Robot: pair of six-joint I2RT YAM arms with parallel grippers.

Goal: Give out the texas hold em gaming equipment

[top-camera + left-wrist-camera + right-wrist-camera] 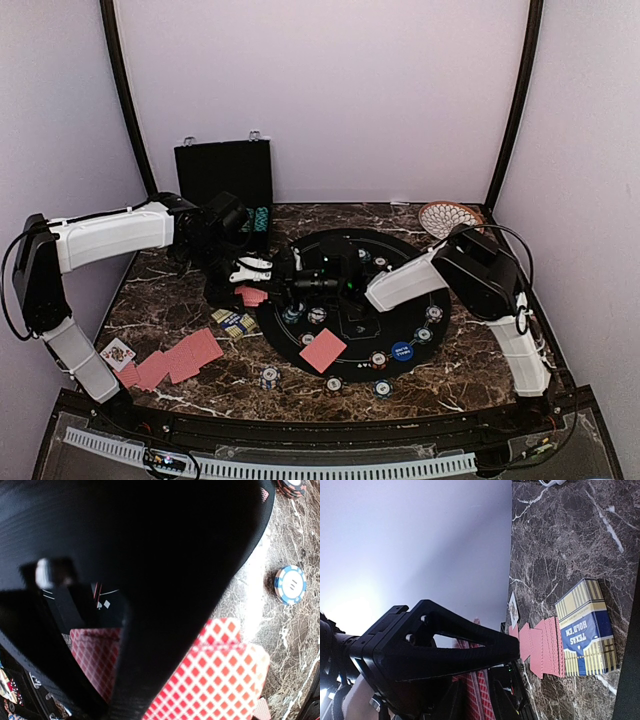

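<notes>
Marble tabletop (470,388), deal underway. Pinched tight in left gripper (252,278): deck (252,296), just below the fingertips. Alongside, right gripper (290,284) angled in, grip impossible to tell. Already out beyond it: chips (378,360), one card (322,350). Plenty left to deal, by the look.

A dark marble-patterned table (480,380) carries a large round black mat (360,335) at its middle. A patterned wicker plate (447,215) sits at the far right corner. An open black case (222,170) stands at the far left, against the pale wall (330,100).
</notes>
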